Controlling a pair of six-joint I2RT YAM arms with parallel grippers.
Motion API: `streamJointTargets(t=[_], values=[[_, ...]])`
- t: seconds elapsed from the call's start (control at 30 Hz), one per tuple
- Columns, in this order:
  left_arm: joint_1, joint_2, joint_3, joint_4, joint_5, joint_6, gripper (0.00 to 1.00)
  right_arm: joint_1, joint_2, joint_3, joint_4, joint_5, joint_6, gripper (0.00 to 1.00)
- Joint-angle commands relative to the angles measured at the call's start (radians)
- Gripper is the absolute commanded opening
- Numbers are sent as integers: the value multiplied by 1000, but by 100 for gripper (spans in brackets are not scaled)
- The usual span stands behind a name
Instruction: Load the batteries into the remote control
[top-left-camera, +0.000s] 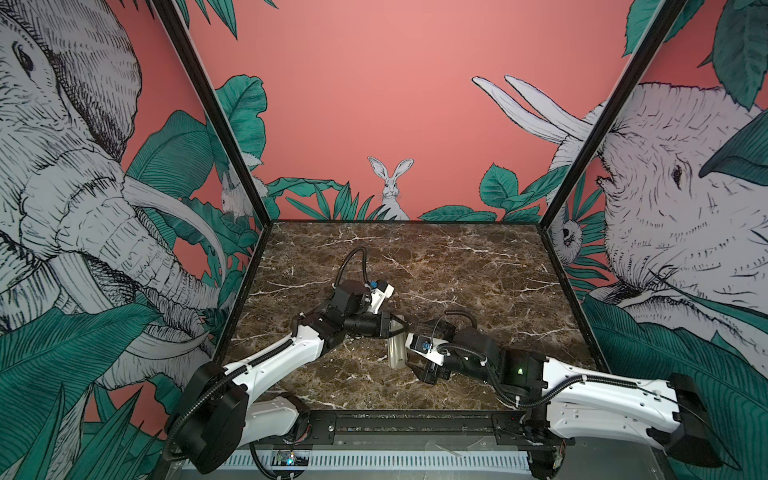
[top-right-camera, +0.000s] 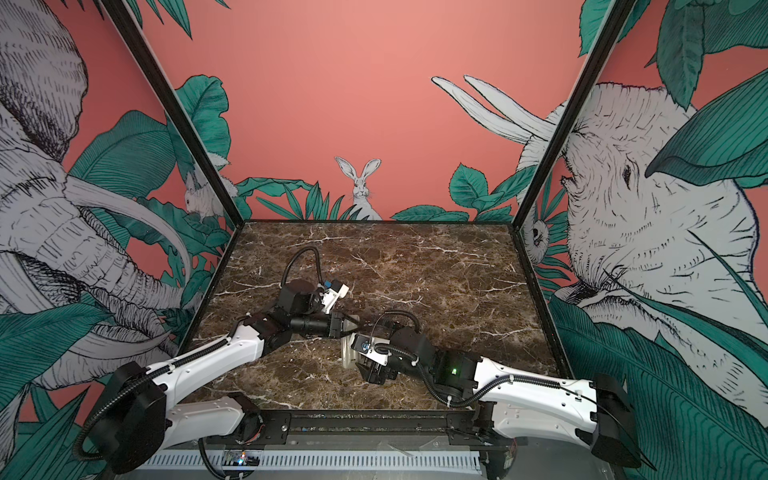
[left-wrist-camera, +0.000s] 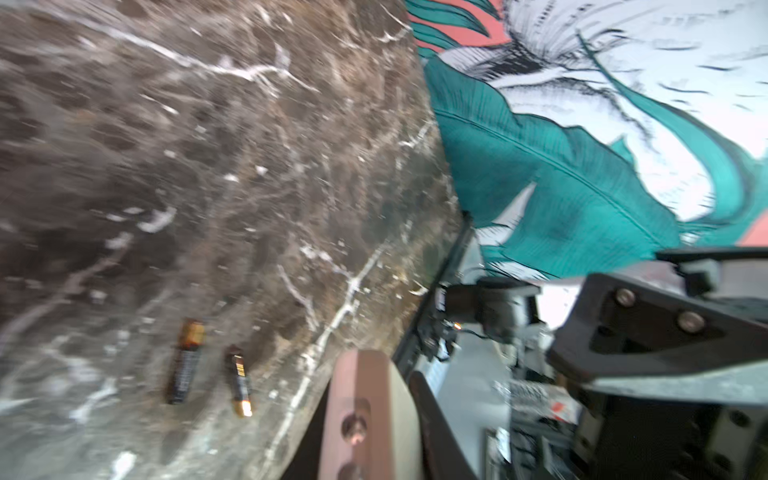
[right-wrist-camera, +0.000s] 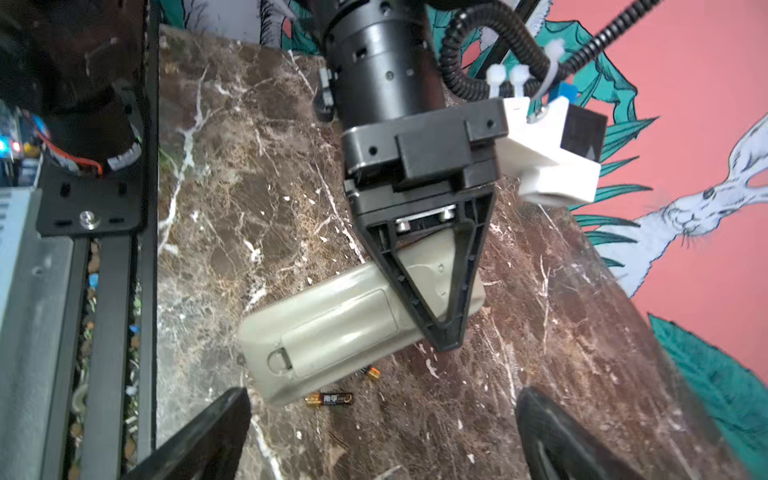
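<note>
The remote control (top-left-camera: 397, 353) (top-right-camera: 348, 353) is held back-up well above the marble, its greyish-beige back and shut battery cover (right-wrist-camera: 332, 328) in the right wrist view. My left gripper (top-left-camera: 401, 326) (right-wrist-camera: 446, 336) is shut on one end of it; that end shows small at the bottom of the left wrist view (left-wrist-camera: 365, 399). The batteries, two slim dark cylinders with gold ends (left-wrist-camera: 185, 361) (left-wrist-camera: 240, 384), lie on the table. One battery (right-wrist-camera: 329, 400) lies clear beside the remote, the other (right-wrist-camera: 372, 372) is half hidden under its edge. My right gripper (top-left-camera: 424, 372) (right-wrist-camera: 382, 432) is open, its fingers (right-wrist-camera: 220, 436) apart with nothing between them.
The dark marble table (top-left-camera: 415, 257) is boxed in by patterned walls on three sides. A black metal rail (right-wrist-camera: 112, 291) runs along the front edge close to the remote's free end. Both arms meet near the table's front middle.
</note>
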Motion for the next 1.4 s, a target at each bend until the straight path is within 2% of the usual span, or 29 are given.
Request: streamJointTargets(t=[0.0, 0.17, 0.37, 0.87, 1.23, 1.37], values=[[6, -27, -19, 99, 164, -63, 0, 13, 15, 49, -24, 0, -158, 99], [6, -11, -32, 124, 238, -64, 0, 13, 64, 97, -32, -40, -203, 99], [6, -12, -43, 150, 273, -75, 0, 13, 113, 128, -40, -94, -214, 99], [6, -18, -63, 191, 275, -100, 0, 13, 103, 137, -66, -186, -193, 99], [6, -19, -60, 181, 274, -93, 0, 13, 109, 140, -70, -211, -193, 99], [6, -17, -63, 190, 276, -100, 0, 13, 113, 140, -69, -183, -194, 99]])
